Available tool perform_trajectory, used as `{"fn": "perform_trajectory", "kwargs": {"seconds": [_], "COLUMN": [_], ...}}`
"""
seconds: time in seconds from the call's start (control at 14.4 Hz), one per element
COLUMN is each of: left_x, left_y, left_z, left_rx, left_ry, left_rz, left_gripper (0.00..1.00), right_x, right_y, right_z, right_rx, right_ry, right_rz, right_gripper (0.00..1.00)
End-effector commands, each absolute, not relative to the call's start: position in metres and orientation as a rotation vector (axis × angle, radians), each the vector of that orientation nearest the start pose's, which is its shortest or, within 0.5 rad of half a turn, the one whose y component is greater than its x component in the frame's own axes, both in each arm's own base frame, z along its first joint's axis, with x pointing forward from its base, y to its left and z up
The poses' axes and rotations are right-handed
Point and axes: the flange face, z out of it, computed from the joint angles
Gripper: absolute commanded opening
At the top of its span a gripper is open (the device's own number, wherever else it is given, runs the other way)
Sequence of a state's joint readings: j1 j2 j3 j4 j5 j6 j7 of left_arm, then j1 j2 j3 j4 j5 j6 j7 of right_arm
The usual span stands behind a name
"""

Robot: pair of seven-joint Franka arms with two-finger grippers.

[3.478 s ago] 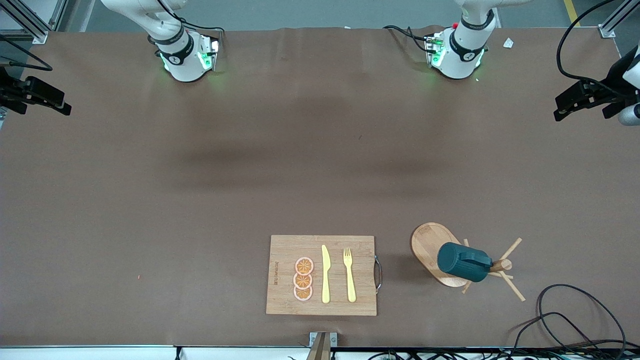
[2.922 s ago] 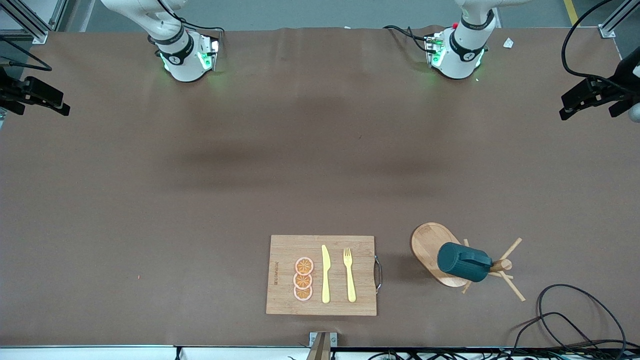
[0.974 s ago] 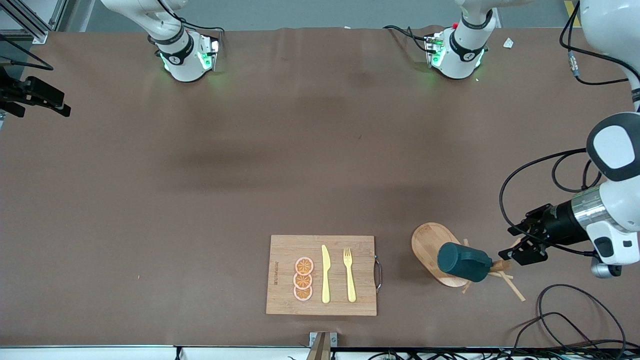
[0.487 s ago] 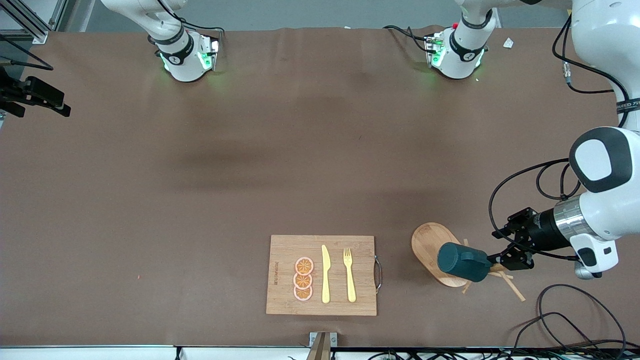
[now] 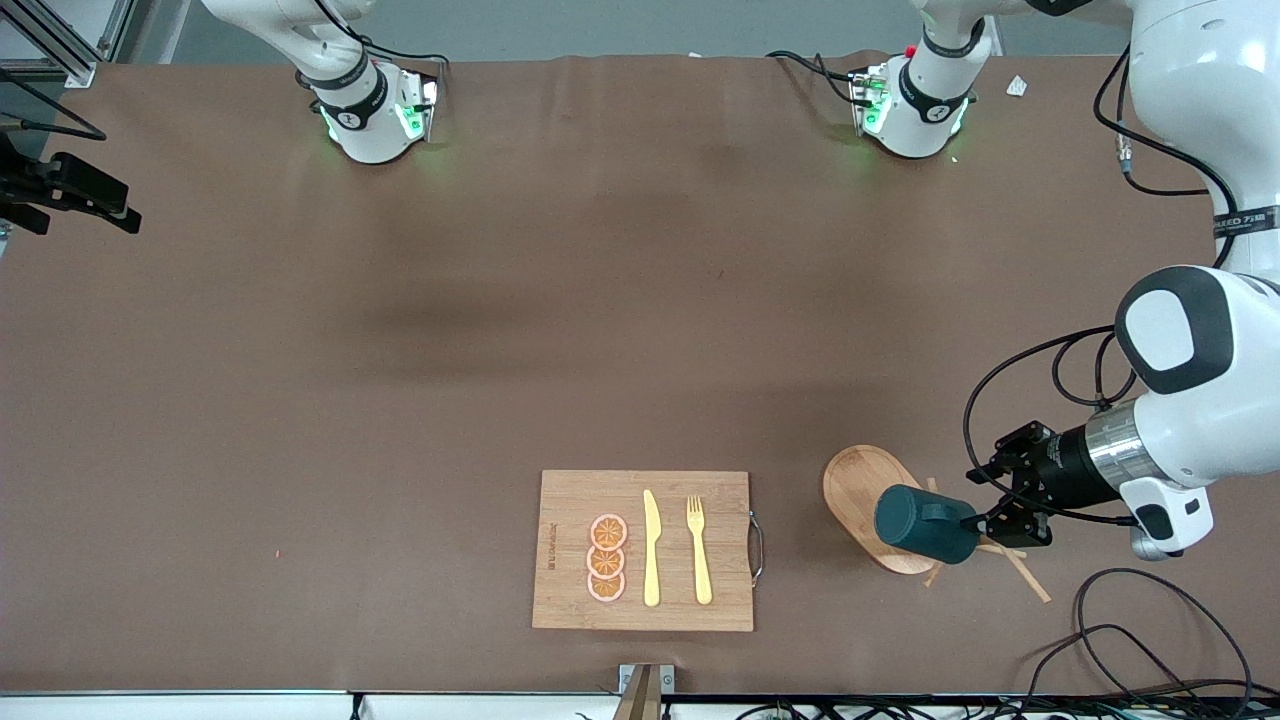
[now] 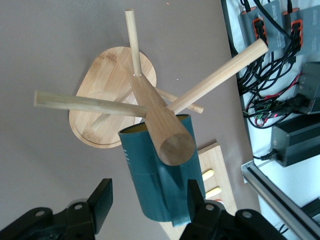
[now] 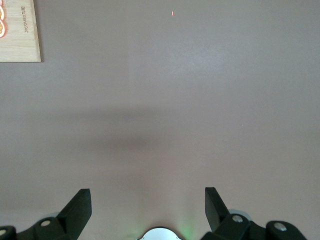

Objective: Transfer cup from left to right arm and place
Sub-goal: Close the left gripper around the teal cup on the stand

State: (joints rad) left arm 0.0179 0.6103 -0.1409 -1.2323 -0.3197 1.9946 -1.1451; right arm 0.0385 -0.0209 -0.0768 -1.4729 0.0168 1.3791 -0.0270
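The task looks barely begun — the cup (image 5: pixel 922 524) hangs on a peg of the wooden mug tree (image 5: pixel 868 500), which stands on the table (image 5: pixel 400 380) toward the left arm's end, beside the cutting board (image 5: pixel 570 590) that carries a yellow knife (image 5: pixel 651 550), a fork (image 5: pixel 699 550) and three orange slices (image 5: pixel 606 558). The left gripper (image 5: pixel 990 505) has reached the tree and sits just beside the cup. In the left wrist view its fingers (image 6: pixel 102 199) are spread, one on each side of the teal body, and one seems close to or touching the cup's handle side, though I cannot tell whether there is real contact. Nothing is gripped, so the pick-up is not yet done. Still to come, as I judge it: closing on the cup, sliding it off the peg, carrying it toward the middle, handing it over, and setting it down. The right gripper (image 7: pixel 147 207) waits with its fingers spread wide over bare table, a corner of the board showing in its wrist view — its share of the work is all ahead.
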Motion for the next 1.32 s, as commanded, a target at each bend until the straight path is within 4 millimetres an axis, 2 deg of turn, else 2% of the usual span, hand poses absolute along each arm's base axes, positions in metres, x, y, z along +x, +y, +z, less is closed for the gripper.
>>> {"fn": "perform_trajectory", "kwargs": {"seconds": [0.0,0.14,0.28,0.56,0.77,1.04,1.25], "left_x": [0.7447,0.7450,0.7449,0.7455,0.7452,0.7447,0.7422], "left_y": [-0.0949,-0.0930,-0.0930,-0.0930,-0.0932,-0.0944,-0.1010], "left_z": [0.4342,0.4322,0.4304,0.4258,0.4243,0.4256,0.4320], "left_rx": [-2.931,-2.924,-2.922,-2.899,-2.895,-2.890,-2.881], "left_ry": [-2.008,-2.014,-2.013,-2.037,-2.039,-2.066,-2.085], "left_rz": [0.189,0.192,0.196,0.211,0.218,0.245,0.266], "left_gripper": [0.66,0.63,0.62,0.52,0.39,0.16,0.08], "right_x": [0.5210,0.5219,0.5225,0.5232,0.5227,0.5228,0.5232], "right_y": [-0.0215,-0.0280,-0.0264,-0.0272,-0.0295,-0.0233,-0.0249], "right_z": [0.6725,0.6717,0.6709,0.6702,0.6693,0.6705,0.6697], "right_rx": [-3.126,-3.119,-3.120,-3.120,-3.125,-3.121,-3.121], "right_ry": [0.014,0.039,0.041,0.042,0.048,0.032,0.037], "right_rz": [0.088,0.087,0.090,0.090,0.098,0.095,0.097], "right_gripper": [1.00,1.00,1.00,1.00,1.00,1.00,1.00]}}
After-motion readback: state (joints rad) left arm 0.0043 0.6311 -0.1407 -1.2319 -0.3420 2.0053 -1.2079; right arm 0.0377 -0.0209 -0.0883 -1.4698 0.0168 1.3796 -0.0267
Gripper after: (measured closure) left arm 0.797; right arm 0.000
